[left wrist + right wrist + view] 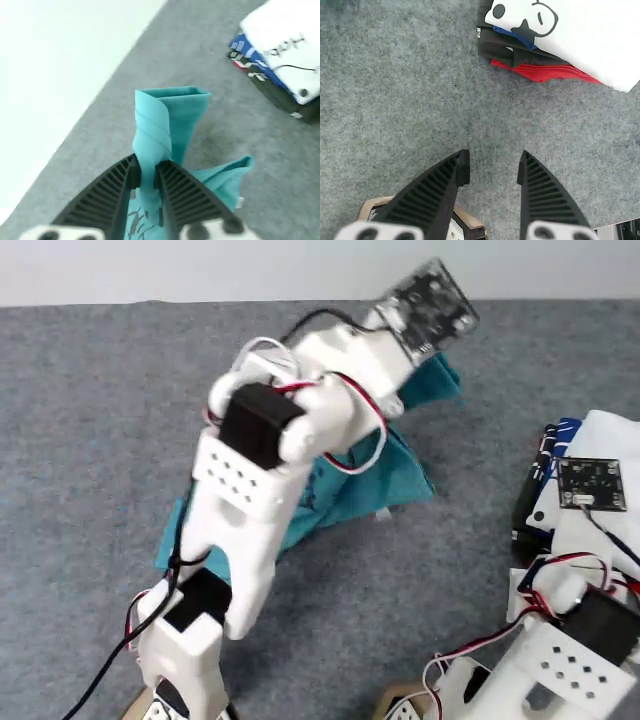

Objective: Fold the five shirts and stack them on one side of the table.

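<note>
A teal shirt (350, 485) lies partly folded mid-table, one end lifted off the grey cloth. My left gripper (148, 172) is shut on a bunched fold of that teal shirt (165, 125), which hangs up out of the fingers. In the high view the left arm (270, 460) stretches across the shirt toward the far edge. A stack of folded shirts (590, 465), white on top with blue, black and red below, sits at the right side. My right gripper (491, 170) hovers open over bare cloth, a little short of that stack (555, 30).
The grey table covering (100, 440) runs to a white wall at the far edge (150, 302). The right arm's body (570, 640) sits near the front right corner. A tan base plate (470, 230) lies at the near edge.
</note>
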Tool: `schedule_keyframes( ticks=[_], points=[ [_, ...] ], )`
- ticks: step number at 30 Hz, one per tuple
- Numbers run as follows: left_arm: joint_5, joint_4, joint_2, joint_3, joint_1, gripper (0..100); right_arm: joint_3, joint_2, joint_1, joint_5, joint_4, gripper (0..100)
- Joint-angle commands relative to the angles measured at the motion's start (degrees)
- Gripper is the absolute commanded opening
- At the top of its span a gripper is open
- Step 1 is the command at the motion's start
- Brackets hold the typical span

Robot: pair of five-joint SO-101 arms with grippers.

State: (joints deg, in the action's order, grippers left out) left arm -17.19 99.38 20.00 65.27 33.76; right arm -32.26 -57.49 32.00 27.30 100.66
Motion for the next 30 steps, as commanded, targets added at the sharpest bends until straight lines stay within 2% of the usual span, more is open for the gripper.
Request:
schedule_keyframes(
  ticks=[1, 4, 7, 10, 15, 18, 22, 30],
  points=[
    [0.7, 1.0, -3.6, -3.0, 1.4, 1, 0.3, -0.6, 0.6, -0.4, 2.2, 16.2],
    [6.9, 1.0, -3.6, -5.1, 1.1, 1, 0.3, -0.6, 0.6, -0.4, 2.2, 16.2],
    [13.5, 1.1, -3.9, -5.9, 1.0, 8, 0.3, -0.6, 0.6, -0.4, 2.2, 16.2],
    [15.6, 1.1, -4.0, -5.9, 1.0, 13, 0.3, -0.6, 0.6, -0.4, 2.2, 16.2],
    [16.2, 1.1, -4.0, -6.1, 0.9, 14, 0.3, -0.6, 0.7, -0.4, 2.2, 16.2],
    [15.9, 1.2, -4.0, -5.9, -1.7, 14, 0.3, -0.6, 0.7, -0.4, 2.2, 16.2],
    [15.6, 1.3, -8.2, -10.2, -8.8, 14, 0.3, -0.6, 0.7, -0.4, 2.2, 16.2],
    [1.5, 1.2, -31.2, -45.1, -21.4, 14, 0.3, -0.6, 0.7, -0.4, 2.2, 16.2]
  ],
)
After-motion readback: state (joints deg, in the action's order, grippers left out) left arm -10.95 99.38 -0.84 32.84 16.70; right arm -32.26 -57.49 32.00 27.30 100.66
